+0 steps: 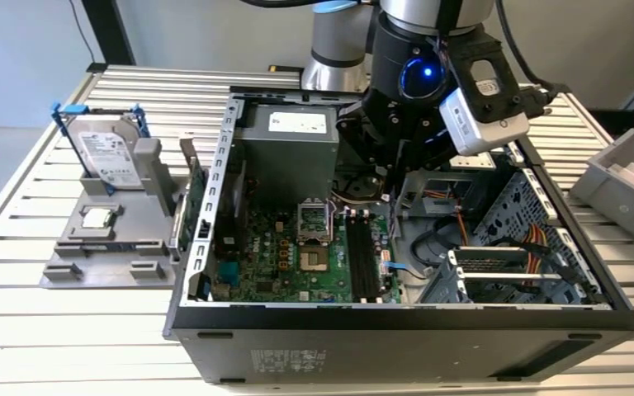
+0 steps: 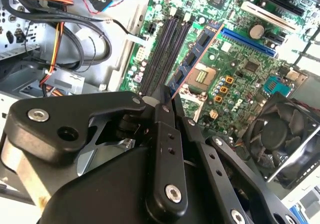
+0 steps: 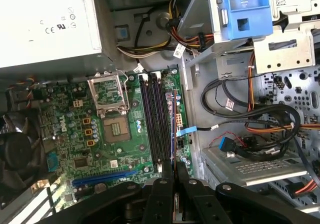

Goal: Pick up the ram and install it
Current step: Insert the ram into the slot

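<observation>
My gripper hangs inside the open computer case, above the motherboard. In both wrist views its black fingers are shut on the ram, a thin stick with small blue chips, held on edge. The ram shows as a narrow line running out from the gripper. It hovers just beside the black memory slots, on their cable side and parallel to them. Those slots look empty. The fingertips meet on the stick's middle.
A power supply and the CPU socket border the slots. Bundled cables and a drive bay lie on the other side, and a fan is nearby. At the exterior view's left, a hard drive stands on a grey holder.
</observation>
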`<control>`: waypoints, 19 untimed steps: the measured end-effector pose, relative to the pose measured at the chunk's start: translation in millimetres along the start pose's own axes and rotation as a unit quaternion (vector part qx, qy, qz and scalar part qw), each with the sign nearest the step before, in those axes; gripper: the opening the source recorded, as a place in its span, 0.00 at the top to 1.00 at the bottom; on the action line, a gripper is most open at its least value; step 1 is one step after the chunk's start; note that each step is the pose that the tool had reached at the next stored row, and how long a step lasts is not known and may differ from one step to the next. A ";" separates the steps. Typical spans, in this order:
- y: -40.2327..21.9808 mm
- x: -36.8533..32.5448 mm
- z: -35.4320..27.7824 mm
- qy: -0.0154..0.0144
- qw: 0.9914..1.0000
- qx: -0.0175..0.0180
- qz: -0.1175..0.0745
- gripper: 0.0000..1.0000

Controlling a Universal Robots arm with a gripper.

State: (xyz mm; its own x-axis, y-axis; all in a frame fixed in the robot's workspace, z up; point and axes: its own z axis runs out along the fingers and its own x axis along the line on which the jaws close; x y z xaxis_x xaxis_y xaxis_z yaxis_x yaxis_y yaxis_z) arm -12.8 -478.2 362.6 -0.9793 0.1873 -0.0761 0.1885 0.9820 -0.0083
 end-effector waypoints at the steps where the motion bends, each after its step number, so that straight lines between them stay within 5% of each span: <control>1: 0.0 0.0 0.1 0.000 1.000 0.000 0.000 1.00; 19: 0.1 0.2 4.7 0.000 1.000 0.000 0.000 1.00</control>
State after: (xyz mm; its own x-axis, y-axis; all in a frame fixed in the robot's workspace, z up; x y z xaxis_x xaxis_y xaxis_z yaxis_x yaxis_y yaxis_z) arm -12.6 -478.2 357.9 -0.9793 0.1874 -0.0761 0.1886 0.9820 -0.0082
